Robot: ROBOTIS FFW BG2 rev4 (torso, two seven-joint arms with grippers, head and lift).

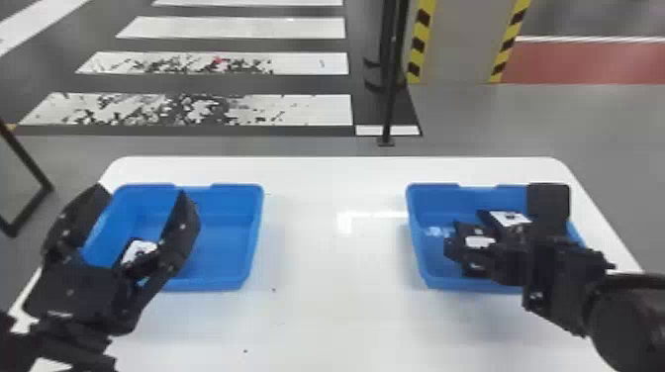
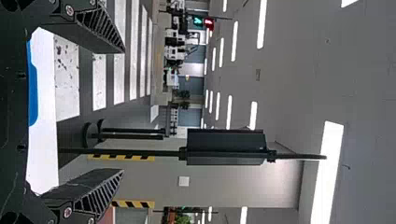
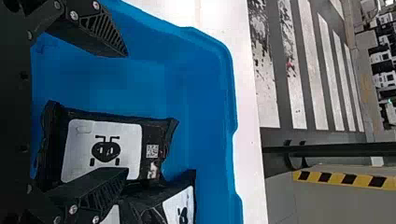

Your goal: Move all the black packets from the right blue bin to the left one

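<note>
Two packets at least lie in the right bin [image 1: 418, 240], and the step in hand looks to be picking up the nearer one. The right pincer [image 3: 126, 112] stands wide over this near packet [image 3: 102, 142], with nothing held. One finger [image 3: 93, 189] overlaps the packet's edge on the side of its neighbour, the far packet [image 3: 180, 205], while the other has a gap to spare. It would be best to shift the pincer towards the far packet first, so that the fingers straddle the near one, then lower it and close gently on the body, away from the crimped ends. Going straight down could pin the edge or drag the neighbour along. The soft wrapping will probably crumple a little, so a deep, even grip should suit it. The left pincer [image 1: 142, 192] is also wide and empty, above the left bin [image 1: 227, 242]. As for counts: two bins, two pincers, one table [image 1: 336, 306], one packet [image 1: 140, 249] visible in the left bin, and two clear ones in the right, with a white patch under the finger that may be a third.
</note>
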